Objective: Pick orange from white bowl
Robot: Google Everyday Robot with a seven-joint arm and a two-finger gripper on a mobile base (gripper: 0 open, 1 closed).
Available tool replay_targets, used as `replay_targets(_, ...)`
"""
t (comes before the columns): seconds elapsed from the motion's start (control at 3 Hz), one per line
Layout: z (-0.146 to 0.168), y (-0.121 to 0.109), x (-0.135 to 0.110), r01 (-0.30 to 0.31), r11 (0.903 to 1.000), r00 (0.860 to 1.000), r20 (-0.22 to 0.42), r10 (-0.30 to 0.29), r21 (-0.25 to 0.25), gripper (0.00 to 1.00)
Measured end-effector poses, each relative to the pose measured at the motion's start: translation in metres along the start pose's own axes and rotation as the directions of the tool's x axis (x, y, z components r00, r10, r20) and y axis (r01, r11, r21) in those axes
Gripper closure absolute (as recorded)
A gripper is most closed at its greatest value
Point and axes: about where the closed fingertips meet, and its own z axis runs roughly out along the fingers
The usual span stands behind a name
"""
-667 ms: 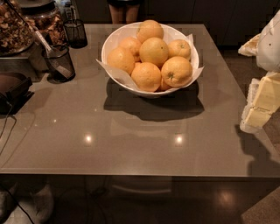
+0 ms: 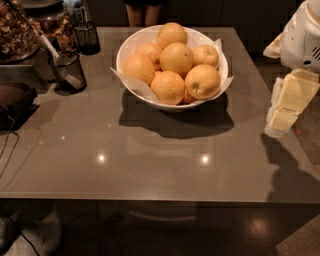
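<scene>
The white bowl (image 2: 131,75), lined with white paper, stands on the grey table at the back middle and holds several oranges. The orange (image 2: 202,81) with a dark stem scar lies at the front right of the pile, large and dimpled. A smaller orange with a stem dot (image 2: 206,55) sits behind it. My gripper (image 2: 282,112), cream-coloured below a white arm housing (image 2: 302,37), hangs at the table's right edge. It is to the right of the bowl, apart from it and holding nothing.
Two dark mesh cups (image 2: 67,71) (image 2: 86,37) stand at the back left, one with a utensil in it. Glass jars of brown food (image 2: 17,30) and a dark device (image 2: 15,100) lie at the left edge. A person's legs (image 2: 140,12) show behind the table.
The gripper has shifted slightly to the left, toward the bowl. The bowl and oranges have not moved.
</scene>
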Motion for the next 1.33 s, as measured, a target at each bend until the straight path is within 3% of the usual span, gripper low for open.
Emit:
replay_targets(0.33,0.015,-0.017,-0.009,0.011,0.9994,0.999,-0.045,-0.012,-0.032,0.00)
replay_targets(1.0,0.017,-0.024,-0.023,-0.004,0.9997,1.000,0.000,0.004,-0.022,0.00)
replay_targets(1.33,0.020,-0.041,-0.054,-0.021,0.9975,0.999,0.034,0.024,-0.068,0.00)
